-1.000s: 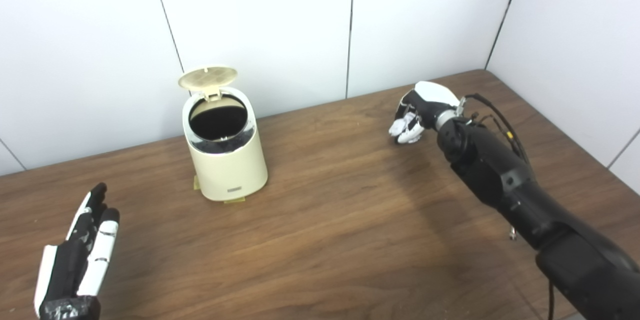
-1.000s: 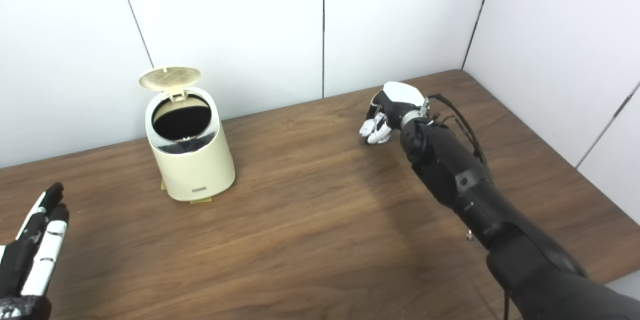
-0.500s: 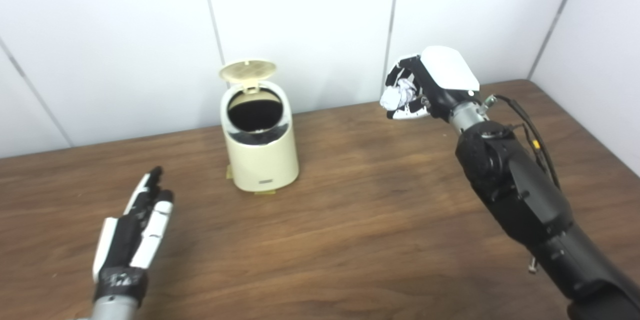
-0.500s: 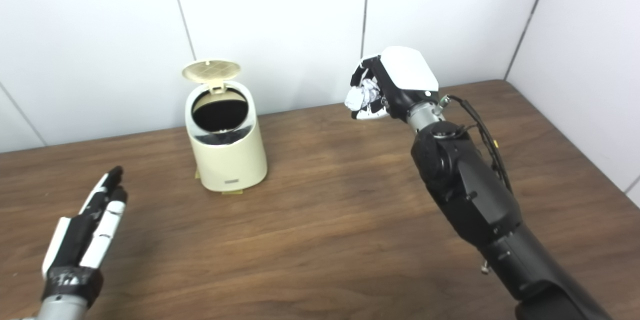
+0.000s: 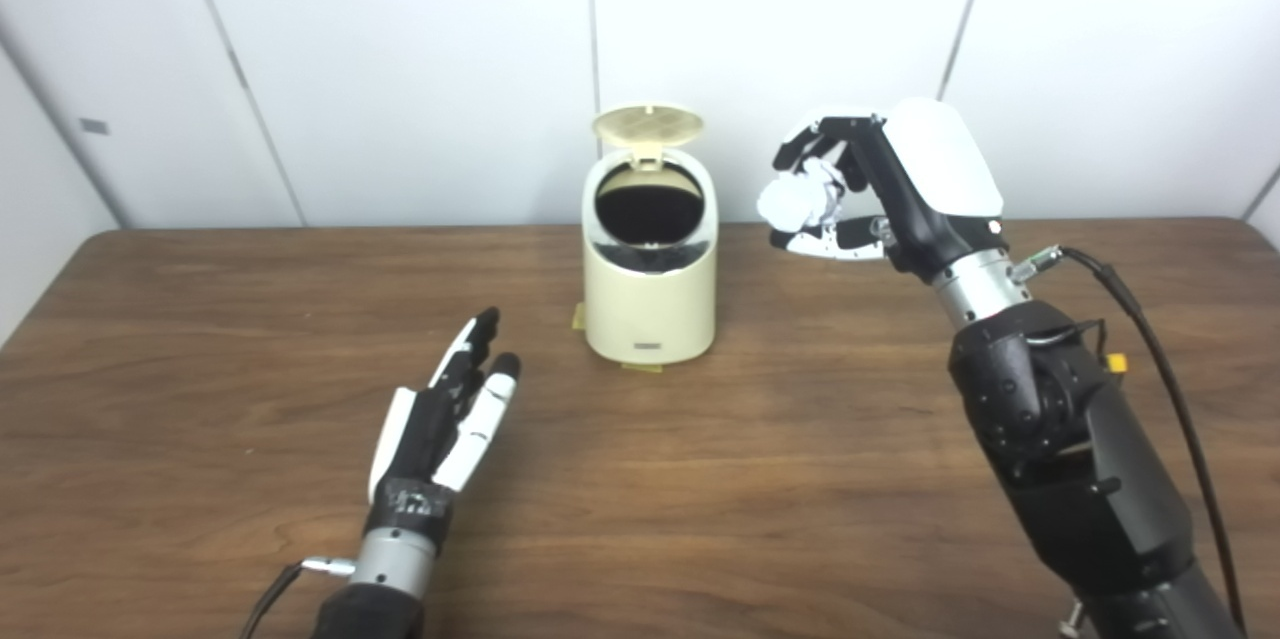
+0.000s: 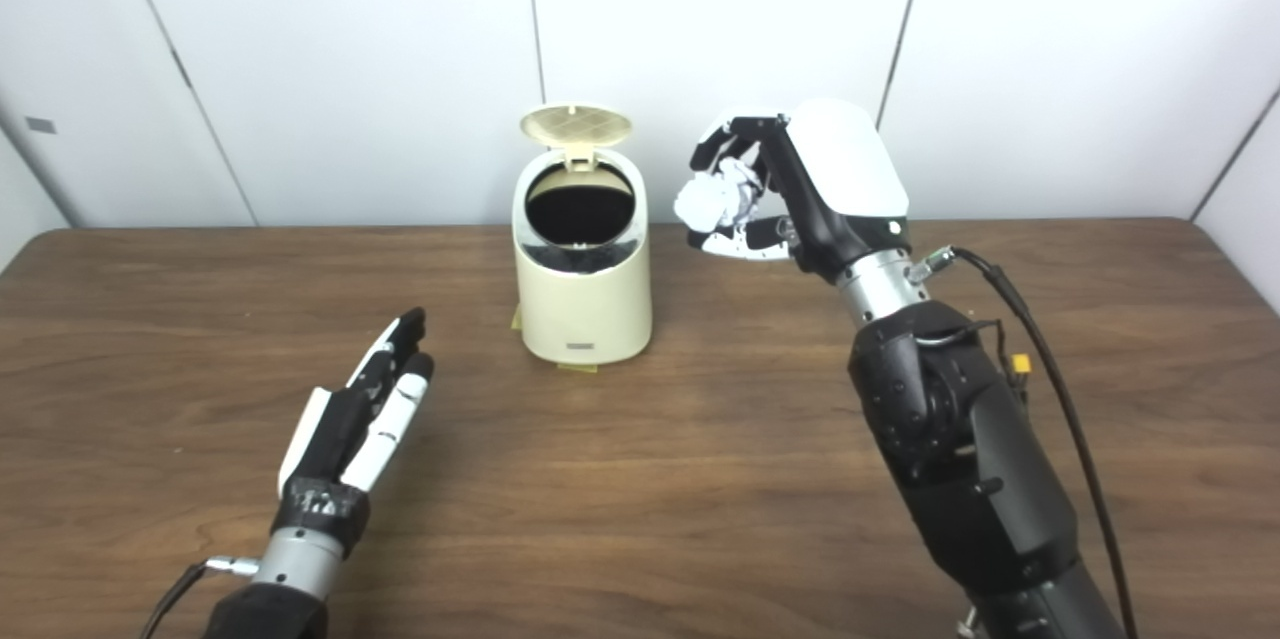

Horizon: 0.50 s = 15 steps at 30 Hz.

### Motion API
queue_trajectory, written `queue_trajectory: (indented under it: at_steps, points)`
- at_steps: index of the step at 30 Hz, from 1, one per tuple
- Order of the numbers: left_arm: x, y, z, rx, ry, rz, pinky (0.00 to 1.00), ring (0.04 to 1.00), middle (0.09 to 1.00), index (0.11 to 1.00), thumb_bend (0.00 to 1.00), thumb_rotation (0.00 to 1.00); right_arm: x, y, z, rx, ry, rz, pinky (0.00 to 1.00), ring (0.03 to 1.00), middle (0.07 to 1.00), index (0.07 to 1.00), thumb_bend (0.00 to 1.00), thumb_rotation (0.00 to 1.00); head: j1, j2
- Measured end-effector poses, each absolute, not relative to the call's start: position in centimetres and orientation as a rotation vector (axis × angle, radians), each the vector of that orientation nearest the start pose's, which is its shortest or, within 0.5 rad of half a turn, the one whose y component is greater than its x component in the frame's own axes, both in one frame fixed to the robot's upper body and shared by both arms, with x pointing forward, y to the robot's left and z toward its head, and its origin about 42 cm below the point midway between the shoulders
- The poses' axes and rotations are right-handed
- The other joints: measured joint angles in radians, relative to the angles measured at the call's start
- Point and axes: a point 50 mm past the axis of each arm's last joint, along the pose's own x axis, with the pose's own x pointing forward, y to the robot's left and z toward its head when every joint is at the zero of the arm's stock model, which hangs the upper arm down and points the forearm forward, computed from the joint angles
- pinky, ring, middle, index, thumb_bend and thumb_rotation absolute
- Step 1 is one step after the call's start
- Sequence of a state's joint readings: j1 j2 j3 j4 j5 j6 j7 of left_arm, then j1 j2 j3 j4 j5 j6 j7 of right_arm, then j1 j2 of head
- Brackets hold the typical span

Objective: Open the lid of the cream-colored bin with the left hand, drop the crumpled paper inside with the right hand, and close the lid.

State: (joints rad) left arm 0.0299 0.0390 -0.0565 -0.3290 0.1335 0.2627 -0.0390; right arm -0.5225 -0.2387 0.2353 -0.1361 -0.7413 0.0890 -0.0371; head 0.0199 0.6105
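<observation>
The cream-colored bin [image 5: 650, 294] stands on the wooden table [image 5: 800, 479] near the back wall. Its round lid [image 5: 648, 125] is up and the dark opening shows. My right hand [image 5: 880, 189] is shut on the crumpled white paper [image 5: 795, 201] and holds it in the air, to the right of the bin at about the height of its rim. My left hand [image 5: 450, 414] is open and empty, fingers stretched out flat, low over the table in front and to the left of the bin. The bin also shows in the right eye view [image 6: 585, 304].
White wall panels [image 5: 400, 69] rise right behind the bin. A black cable [image 5: 1150, 339] runs along my right forearm. Small yellow tabs [image 5: 578, 319] lie at the bin's foot.
The camera has swung, shifting the whole picture. My right hand lifted the paper off the table and carried it up toward the bin. My left hand stays open; the lid stays up.
</observation>
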Motion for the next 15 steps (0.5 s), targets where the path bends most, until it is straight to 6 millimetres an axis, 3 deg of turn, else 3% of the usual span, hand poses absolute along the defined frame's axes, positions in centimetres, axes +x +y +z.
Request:
queue_trajectory:
  at_steps: [10, 15]
  points:
    - [26.7, 20.4, 15.3, 0.163, -0.023, -0.032, 1.00, 1.000, 1.000, 1.000, 0.55, 0.83, 41.3, -13.4, 31.6, -0.897, -0.784, 0.044, 0.29, 0.389, 0.511, 0.540, 0.49, 0.00, 0.011, -0.011]
    - [26.7, 20.3, 15.1, 0.149, -0.016, -0.027, 1.00, 1.000, 1.000, 1.000, 0.57, 0.82, 42.6, -12.3, 29.8, -0.885, -0.718, 0.080, 0.29, 0.384, 0.504, 0.551, 0.49, 0.00, 0.015, -0.011]
